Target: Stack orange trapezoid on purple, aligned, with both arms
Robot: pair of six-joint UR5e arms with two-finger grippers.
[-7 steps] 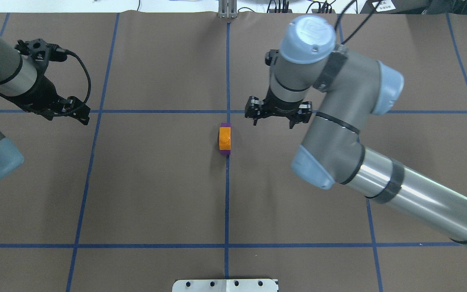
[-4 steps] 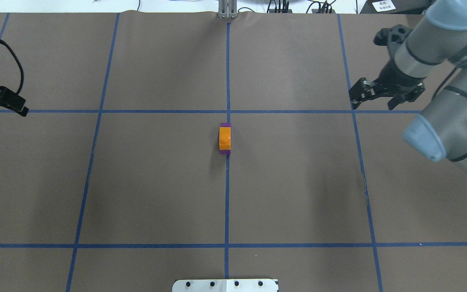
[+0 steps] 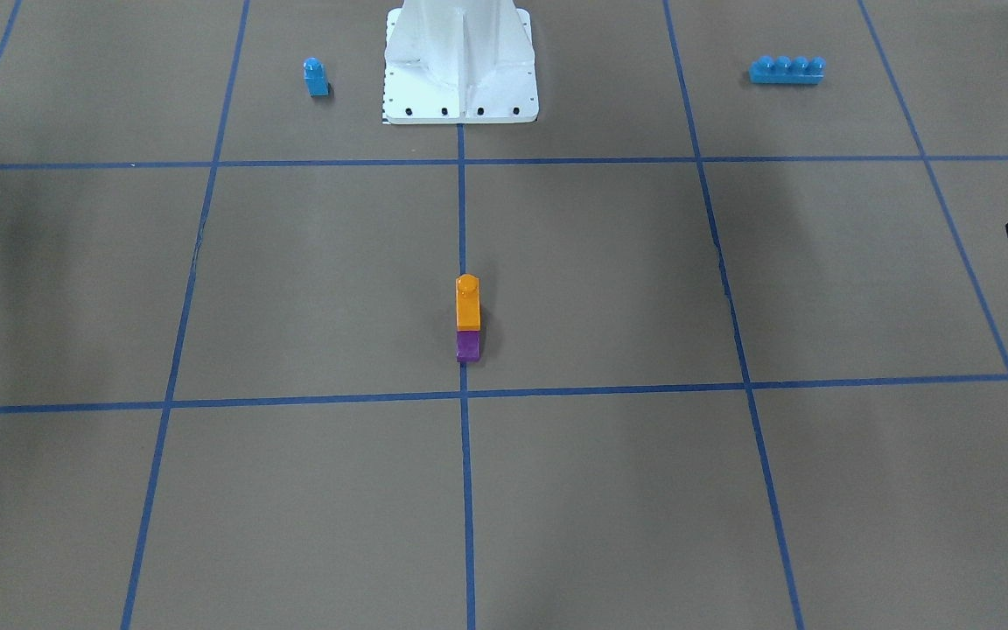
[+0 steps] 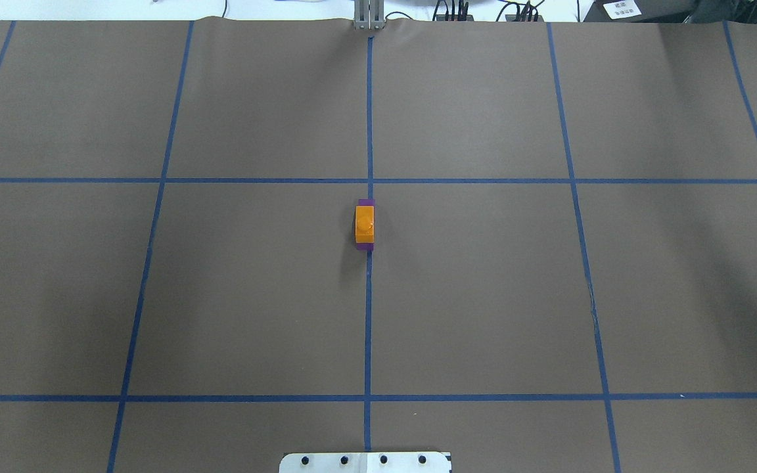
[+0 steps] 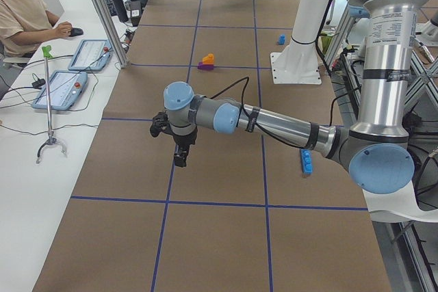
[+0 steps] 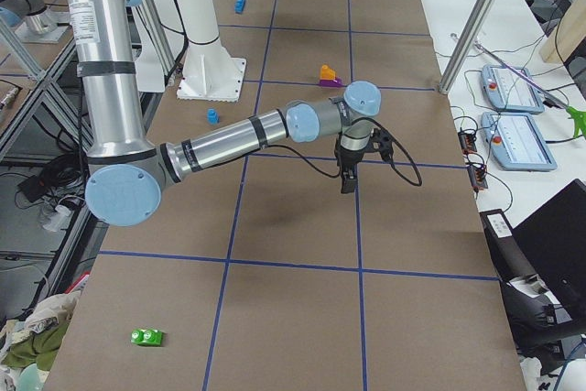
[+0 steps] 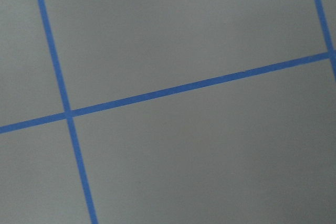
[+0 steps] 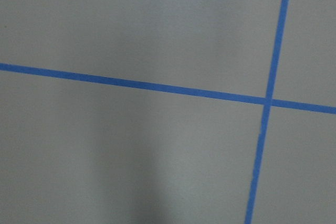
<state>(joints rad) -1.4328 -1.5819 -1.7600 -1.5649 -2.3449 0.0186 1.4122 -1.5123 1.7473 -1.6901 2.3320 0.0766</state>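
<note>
The small glossy orange plastic trapezoid is seated on the glossy purple plastic block, at the middle of the brown table. The left gripper and right gripper are held well apart from it. Whether either is open or closed cannot be told. If not pressed home, the trapezoid could be jarred loose.

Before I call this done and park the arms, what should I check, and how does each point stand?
1. The orange trapezoid sits on the purple: ok, it is on top with its stud up.
2. Blocks aligned: cannot tell. In the overhead view purple shows past both orange ends, and the slopes are too small to compare.
3. The left gripper is clear of the stack: ok, well apart.
4. The right gripper is clear of the stack: ok, well apart.
5. Jaws open and empty: cannot tell. The wrist views show only the table.
6. The small blue block and long blue brick are away from the stack: ok, both lie near the white base.
</note>
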